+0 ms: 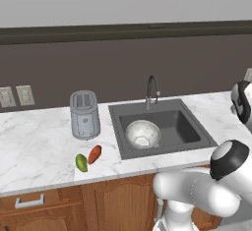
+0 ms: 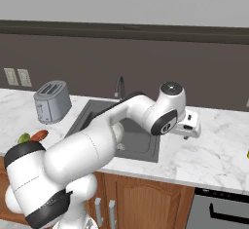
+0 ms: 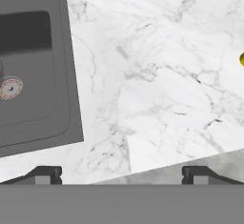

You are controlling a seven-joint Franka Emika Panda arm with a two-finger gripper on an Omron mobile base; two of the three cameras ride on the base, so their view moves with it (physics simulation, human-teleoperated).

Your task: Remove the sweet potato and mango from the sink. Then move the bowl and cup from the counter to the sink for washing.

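Gripper [image 3: 121,174]: seen from the hand camera, the two dark fingertips stand far apart, jaws wide open, nothing between them. Below them lies bare white marble countertop [image 3: 157,89], just right of the sink's rim. In the right base view the hand [image 2: 187,124] hangs over the counter to the right of the basin.

Front of the counter, left of the sink: mango [image 1: 81,162] and sweet potato [image 1: 94,154] lie side by side on the marble, touching or nearly so, the sweet potato tilted toward the basin. Both are out of the sink.

Sink [image 1: 184,127]: dark grey basin, drain [image 3: 10,87] visible in the hand camera. The bowl [image 1: 143,133] sits upright inside it, in the left part, mottled whitish interior facing up.

Cup [image 3: 242,59]: a sliver of yellow at the right edge of the hand view, on the counter well right of the sink; too little shows to tell its pose.

Further back: grey toaster [image 1: 84,115] on the counter left of the sink; curved faucet [image 1: 152,90] behind the basin; wall outlets [image 1: 15,96] at far left.
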